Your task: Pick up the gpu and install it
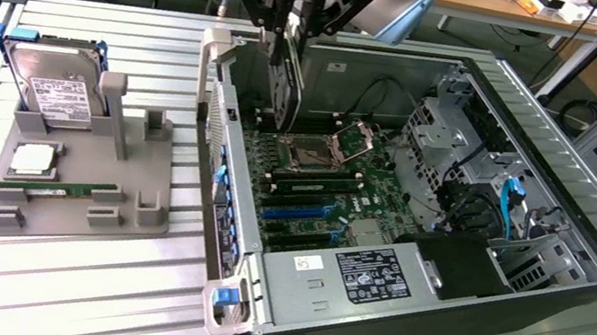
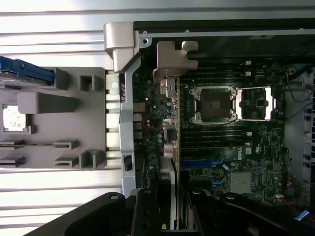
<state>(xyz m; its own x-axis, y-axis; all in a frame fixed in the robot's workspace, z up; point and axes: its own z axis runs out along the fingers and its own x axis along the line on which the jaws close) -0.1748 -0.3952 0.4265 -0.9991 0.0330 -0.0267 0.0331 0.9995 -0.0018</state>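
The gpu (image 1: pixel 285 92) hangs upright and edge-on over the open computer case (image 1: pixel 436 301), near the case's far wall at the exterior view's left. My gripper (image 1: pixel 292 34) is shut on its top edge. In the wrist view the gpu (image 2: pixel 173 147) is a thin strip with its silver bracket (image 2: pixel 173 61) at the far end, and my gripper (image 2: pixel 172 209) clamps it from both sides. It hovers above the motherboard (image 1: pixel 319 191), between the case's rear wall and the CPU socket (image 2: pixel 212 104). The blue expansion slots (image 1: pixel 297 213) lie lower down on the board.
A grey parts fixture (image 1: pixel 143 155) lies at the exterior view's left on the slatted table, holding a hard drive (image 1: pixel 63 92), a CPU chip (image 1: pixel 37 160) and a RAM stick (image 1: pixel 58 189). Drive cages and cables (image 1: pixel 488 199) crowd the case's other side. Desks and chairs stand behind.
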